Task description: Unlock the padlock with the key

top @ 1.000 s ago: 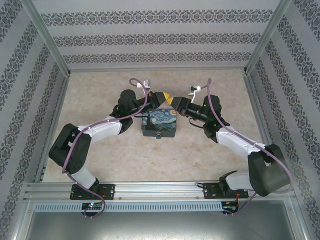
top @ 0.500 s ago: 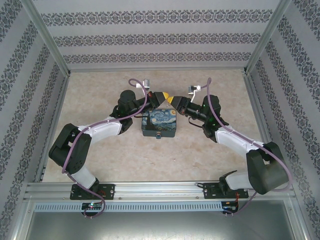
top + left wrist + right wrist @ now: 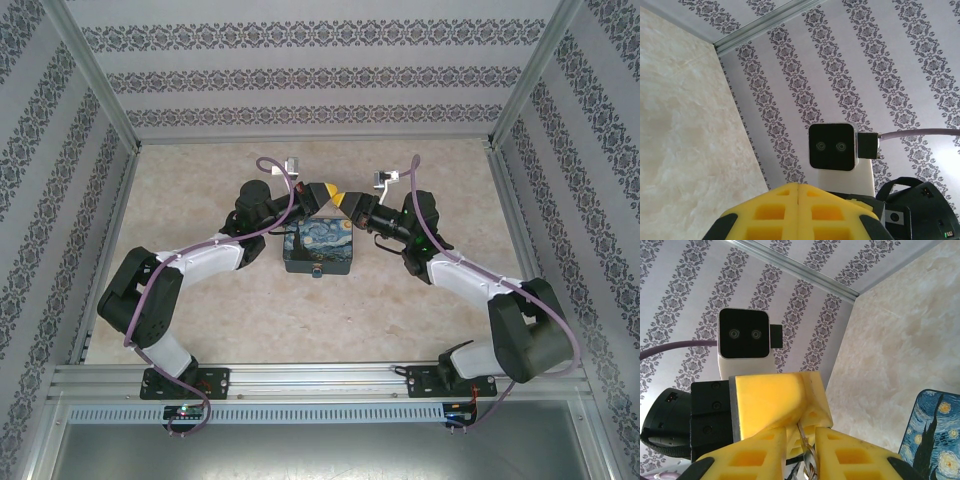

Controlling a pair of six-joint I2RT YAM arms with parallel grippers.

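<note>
My left pincer (image 3: 798, 200): yellow fingers pressed flat together, no gap, bottom centre of left wrist view; cannot tell if anything pinched. My right pincer (image 3: 801, 440): narrow, slim gap at bottom centre of right wrist view, closing on key (image 3: 803, 450), a thin silvery strip upright in gap. Left tip touching or just beside key top, cannot tell which. Top view: both pincers meet tip to tip at frame centre, at upper edge of starry-night box (image 3: 318, 250) on beige surface (image 3: 200, 180). Padlock too small to pick out.
</note>
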